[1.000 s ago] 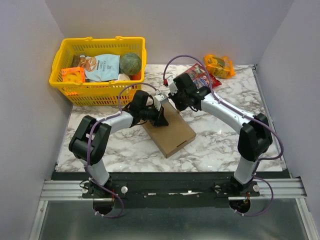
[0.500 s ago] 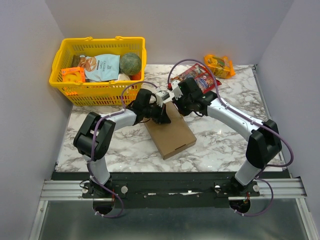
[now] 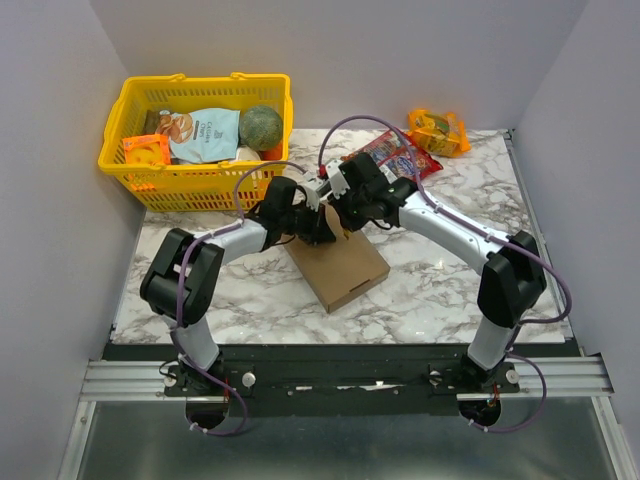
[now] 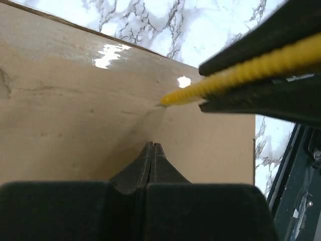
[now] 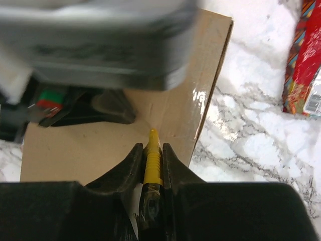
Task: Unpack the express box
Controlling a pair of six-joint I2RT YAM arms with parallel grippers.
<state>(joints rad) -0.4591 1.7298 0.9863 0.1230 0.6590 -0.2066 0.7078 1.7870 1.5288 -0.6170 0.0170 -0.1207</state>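
Box of plain brown cardboard (image 3: 345, 268), flat and closed, is found at mid-table on the white marbled table (image 3: 440, 275). The left tool (image 4: 152, 145) is pressed together, tips set against the lid. A yellow ridged plastic stick (image 5: 152, 156) is pinched by the right tool (image 5: 152, 148), its point touching the lid just beside them.

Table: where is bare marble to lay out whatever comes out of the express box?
Bare marble lies at the front, between the express box and the right arm's base; a smaller patch between box and left arm. Crowded: the far middle, where left tool and right tool, clamping a yellow stick, meet over the box, between yellow basket and red snack pack.
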